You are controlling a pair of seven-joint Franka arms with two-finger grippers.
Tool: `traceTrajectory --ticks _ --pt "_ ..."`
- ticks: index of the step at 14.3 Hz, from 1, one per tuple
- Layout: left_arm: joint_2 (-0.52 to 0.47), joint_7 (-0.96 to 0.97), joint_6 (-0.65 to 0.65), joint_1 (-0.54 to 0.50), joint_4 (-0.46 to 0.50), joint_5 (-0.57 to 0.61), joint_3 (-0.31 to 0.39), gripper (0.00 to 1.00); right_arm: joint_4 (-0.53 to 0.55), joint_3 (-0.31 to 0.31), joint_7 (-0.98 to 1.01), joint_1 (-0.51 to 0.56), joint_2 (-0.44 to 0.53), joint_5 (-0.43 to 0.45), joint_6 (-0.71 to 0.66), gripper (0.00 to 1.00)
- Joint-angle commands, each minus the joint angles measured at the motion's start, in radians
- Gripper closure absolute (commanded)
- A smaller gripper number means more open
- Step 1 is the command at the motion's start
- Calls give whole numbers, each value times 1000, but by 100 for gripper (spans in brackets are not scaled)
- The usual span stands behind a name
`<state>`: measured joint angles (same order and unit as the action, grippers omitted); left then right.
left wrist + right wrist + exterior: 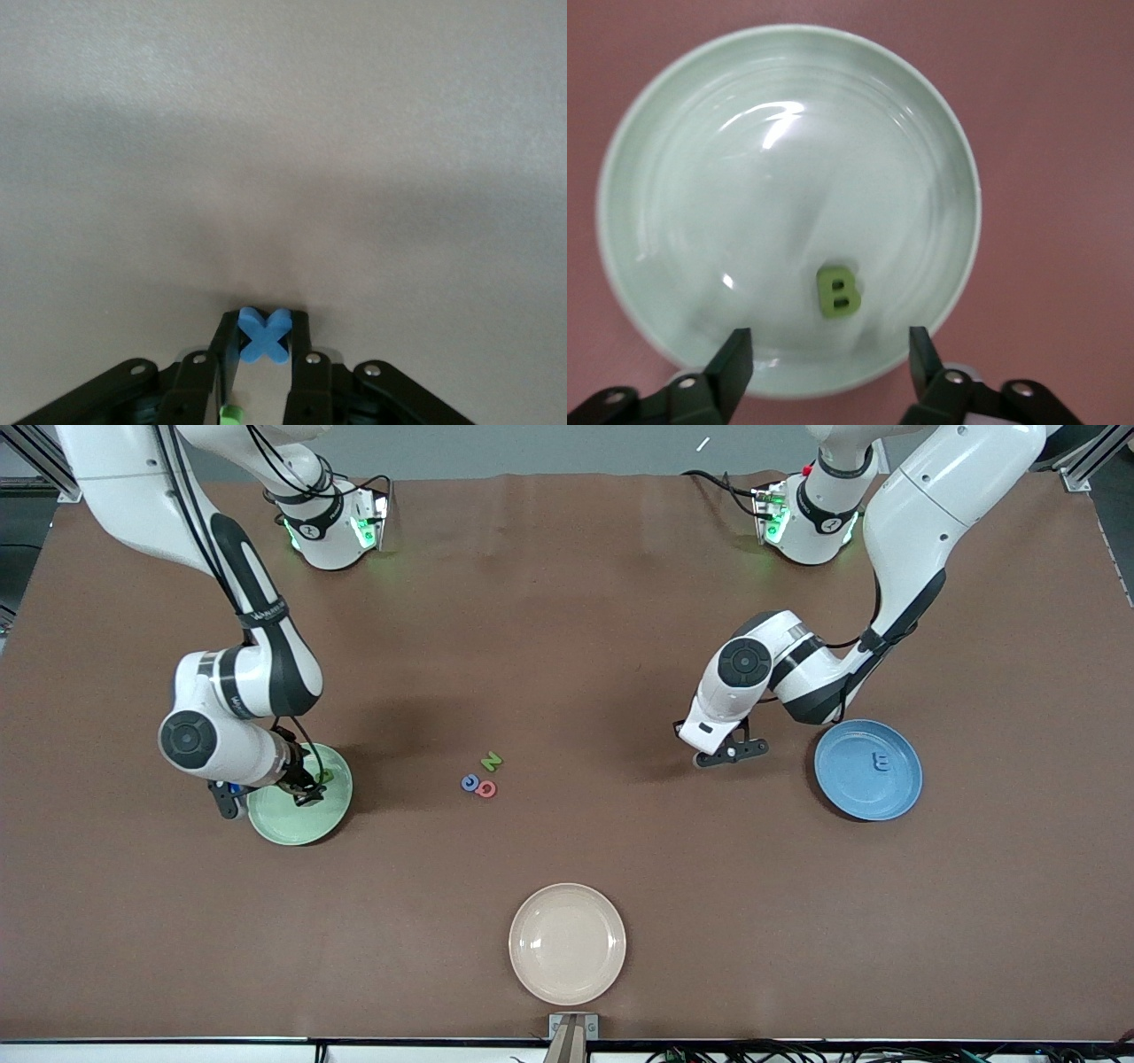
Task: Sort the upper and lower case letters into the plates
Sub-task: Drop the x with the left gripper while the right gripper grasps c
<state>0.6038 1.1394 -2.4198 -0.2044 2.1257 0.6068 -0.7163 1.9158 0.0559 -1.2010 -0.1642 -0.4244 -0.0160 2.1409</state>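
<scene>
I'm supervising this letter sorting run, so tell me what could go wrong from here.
1. The left gripper pinches the small blue x letter only at its fingertips, so it could slip out on the way to a plate.
2. The open right gripper is already well above the pale green plate; dipping back down carelessly might nudge the plate or the green letter B.

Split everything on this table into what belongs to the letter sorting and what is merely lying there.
Job:
- pale green plate holding green B
- blue plate holding a blue letter
- blue x in the left gripper
- loose N and two letters beside it

Lying about:
- cream plate
</scene>
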Motion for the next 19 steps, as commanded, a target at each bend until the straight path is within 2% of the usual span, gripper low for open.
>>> traceTrajectory --ticks 1,5,10,14,16,19 --pt "-62 17 -4 -16 13 22 -2 84 -70 -19 -76 -40 6 -39 -50 0" --pt "-124 -79 1 -105 -7 19 -20 85 -80 -18 -233 -138 -11 -81 54 0" --pt "-171 -275 5 -280 29 22 -49 86 -93 -18 -458 -222 -125 -82 213 0" --pt "-207 -488 4 -427 71 24 -55 86 -188 -18 -591 -278 -227 -81 221 0" --pt "-205 -575 1 -483 88 24 -55 86 -201 -18 -615 -297 -243 -81 224 4" --pt "-199 -606 -15 -532 120 37 -55 86 -201 -18 -630 -322 -246 -84 228 12"
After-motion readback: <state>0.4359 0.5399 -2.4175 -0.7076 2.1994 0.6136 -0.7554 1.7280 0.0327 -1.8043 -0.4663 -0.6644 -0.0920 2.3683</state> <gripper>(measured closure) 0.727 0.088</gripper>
